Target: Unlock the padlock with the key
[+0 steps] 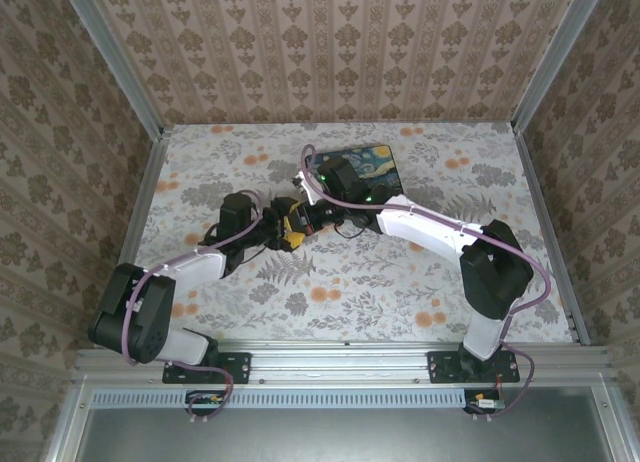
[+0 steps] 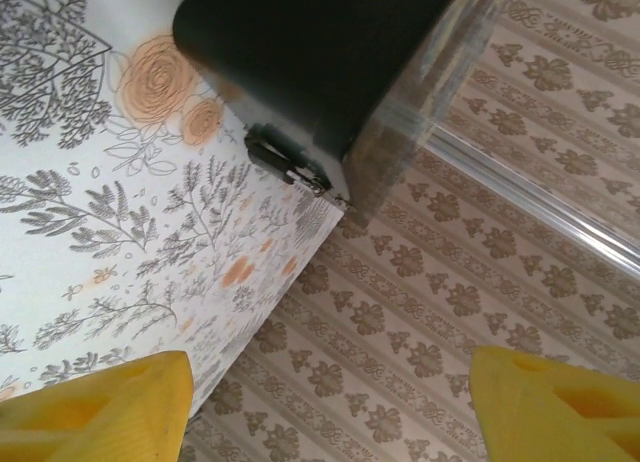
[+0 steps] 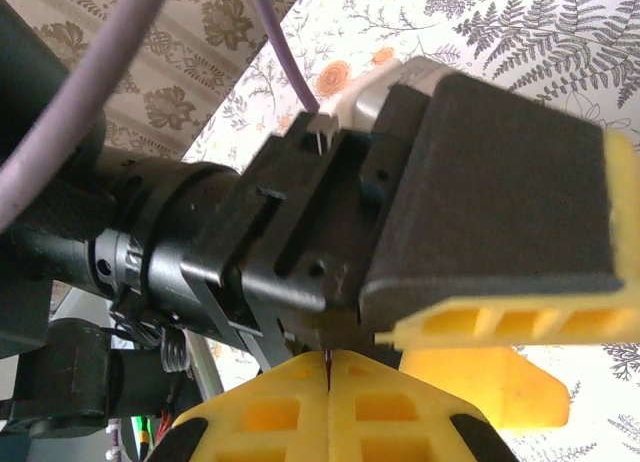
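The padlock I cannot pick out with any certainty. From the top view there is a yellow clump (image 1: 291, 234) where my two grippers meet, just off the near-left corner of the box (image 1: 360, 172). I cannot tell whether any of it is lock brass or only my own yellow fingers.

My right gripper (image 3: 328, 402) has its jaws pressed flat together, the two yellow fingertips meeting along a thin seam. Whether anything slim is pinched in that seam I cannot tell. Directly above those fingertips, very close, sits the black body of my left gripper (image 2: 325, 412), with one of its yellow fingers (image 3: 520, 322) jutting across.

My left jaws stand wide apart, one yellow finger at each lower corner of the left wrist view, with nothing between them. Beyond them is the box's black side, with a small black latch (image 2: 285, 160) at its lower edge that has a glint of metal on it.

The box lid bears a blue-and-yellow starry-night painting. It rests on the floral-patterned table (image 1: 400, 282) towards the far side, and patterned wallpaper (image 1: 330, 42) closes in the space all round.
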Robot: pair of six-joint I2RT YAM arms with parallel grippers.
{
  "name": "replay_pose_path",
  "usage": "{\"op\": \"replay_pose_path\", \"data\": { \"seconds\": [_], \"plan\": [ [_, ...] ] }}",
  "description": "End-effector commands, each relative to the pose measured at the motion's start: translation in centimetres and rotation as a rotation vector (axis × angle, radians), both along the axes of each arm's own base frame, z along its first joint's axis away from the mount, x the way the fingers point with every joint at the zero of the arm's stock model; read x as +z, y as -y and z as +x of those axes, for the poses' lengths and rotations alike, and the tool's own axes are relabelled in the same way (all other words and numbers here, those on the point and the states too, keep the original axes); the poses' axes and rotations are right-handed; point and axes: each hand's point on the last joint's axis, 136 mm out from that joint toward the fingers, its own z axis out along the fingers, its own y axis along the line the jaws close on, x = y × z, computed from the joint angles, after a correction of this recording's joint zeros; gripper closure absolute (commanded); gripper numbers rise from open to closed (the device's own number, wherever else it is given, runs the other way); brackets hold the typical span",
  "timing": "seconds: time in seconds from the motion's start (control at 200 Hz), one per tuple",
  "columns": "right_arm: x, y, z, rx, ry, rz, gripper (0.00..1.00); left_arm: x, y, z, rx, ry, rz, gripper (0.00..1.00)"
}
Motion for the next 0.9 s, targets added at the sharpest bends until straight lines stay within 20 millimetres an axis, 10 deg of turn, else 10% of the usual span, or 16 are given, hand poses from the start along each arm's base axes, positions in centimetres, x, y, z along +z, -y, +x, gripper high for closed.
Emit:
{"op": "replay_pose_path", "data": {
  "seconds": [0.0, 0.895],
  "plan": [
    [1.1, 0.4, -0.4, -0.002, 0.036, 0.016, 0.97, 1.2, -0.2, 0.4, 0.034, 0.027, -0.027, 0.3],
    [0.6, 2.2, 0.0, -0.01, 0.038, 0.019, 0.97, 2.2, -1.1, -0.3, -0.048, 0.106, 0.048, 0.76]
  ]
}}
